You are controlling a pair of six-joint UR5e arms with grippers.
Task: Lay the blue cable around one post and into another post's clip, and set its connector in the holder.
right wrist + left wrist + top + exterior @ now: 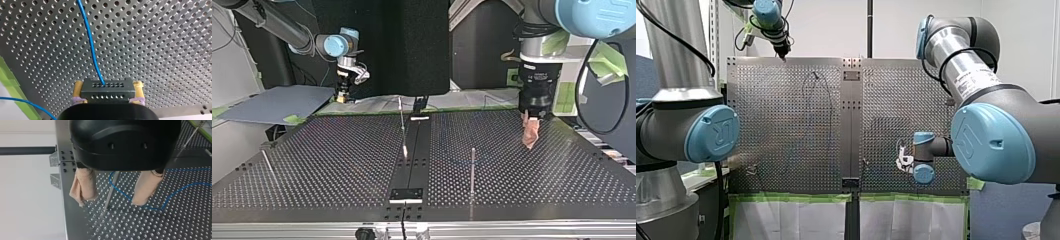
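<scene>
Perforated steel table fills the front view. My left gripper hangs at the upper left of that view. Its wrist view shows beige pads spread wide, holding nothing, with a thin post standing between them. My right gripper, lower right of centre in the front view, is clamped on the black connector between yellow pads. Blue cable runs out of the connector across the table and bends close beside the post, seemingly around it. The connector is not yet in any holder. I judge two risks: a pull from my right arm could drag the loop up off the post, and the left pads could snag the cable on lifting.
</scene>
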